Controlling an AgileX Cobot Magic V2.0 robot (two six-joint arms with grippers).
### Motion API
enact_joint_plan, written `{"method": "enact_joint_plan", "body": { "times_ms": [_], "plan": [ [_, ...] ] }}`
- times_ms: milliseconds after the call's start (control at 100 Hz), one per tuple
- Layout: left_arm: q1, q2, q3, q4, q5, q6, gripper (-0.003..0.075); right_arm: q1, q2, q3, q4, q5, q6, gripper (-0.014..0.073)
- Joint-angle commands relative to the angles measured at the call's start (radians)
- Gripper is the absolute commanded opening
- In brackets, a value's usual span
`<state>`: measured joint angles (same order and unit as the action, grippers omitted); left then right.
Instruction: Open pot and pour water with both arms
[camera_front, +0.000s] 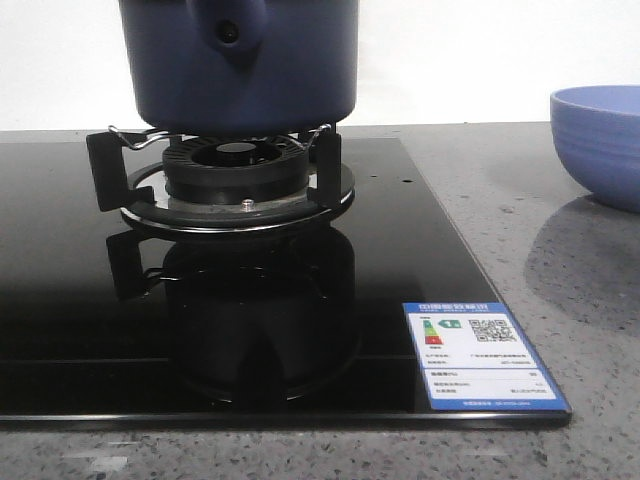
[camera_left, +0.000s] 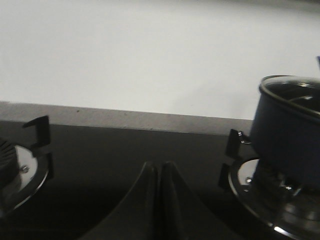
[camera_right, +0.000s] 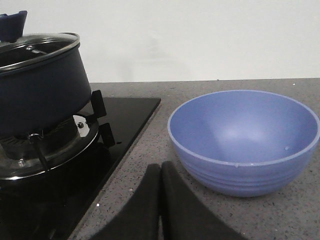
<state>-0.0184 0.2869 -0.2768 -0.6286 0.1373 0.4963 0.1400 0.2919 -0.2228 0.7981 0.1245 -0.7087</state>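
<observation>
The pot (camera_front: 238, 62) sits squarely on the burner (camera_front: 237, 172) of the black glass cooktop (camera_front: 70, 300), its handle stub with the round hole facing the front camera. Its glass lid (camera_right: 36, 46) with a metal rim is on the pot and looks seated all round, so the opening step has not begun, and by that no pouring either; the whole task seems still ahead. Whether the pot holds any water cannot be told, since the glass shows only glare in both wrist views.

To the right of the pot, off the cooktop on the grey speckled counter (camera_front: 500, 180), stands the light-blue bowl (camera_right: 244, 142), upright and empty, the likely place for the water.

The left gripper (camera_left: 160, 172) hangs low over the cooktop to the left of the pot and apart from it, its two fingers pressed together with nothing between them. The right gripper (camera_right: 160, 175) is over the counter between pot and bowl, just short of the bowl, fingers likewise closed on nothing. Neither touches the pot or the lid. A second burner (camera_left: 15, 167) lies further left of the pot, bare.
</observation>
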Motion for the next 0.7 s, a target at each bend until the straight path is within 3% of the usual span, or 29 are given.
{"method": "enact_joint_plan", "body": {
  "times_ms": [0, 60, 140, 270, 690],
  "plan": [
    [-0.005, -0.029, 0.032, 0.395, -0.119, -0.442, -0.002, 0.001, 0.004, -0.026, 0.01, -0.055, -0.006, -0.0063],
    [-0.005, -0.086, 0.095, 0.528, -0.173, -0.573, -0.002, 0.001, 0.004, -0.026, 0.01, -0.055, -0.006, -0.0063],
    [-0.009, -0.17, 0.2, 0.525, -0.219, -0.577, -0.002, 0.001, 0.004, -0.026, 0.01, -0.055, -0.006, -0.0063],
    [-0.011, -0.298, 0.291, 0.517, -0.187, -0.577, -0.002, 0.001, 0.004, -0.026, 0.01, -0.055, -0.006, -0.0063],
    [-0.009, -0.318, 0.309, 0.509, -0.129, -0.575, -0.002, 0.001, 0.004, -0.026, 0.01, -0.055, -0.006, -0.0063]
  ]
}}
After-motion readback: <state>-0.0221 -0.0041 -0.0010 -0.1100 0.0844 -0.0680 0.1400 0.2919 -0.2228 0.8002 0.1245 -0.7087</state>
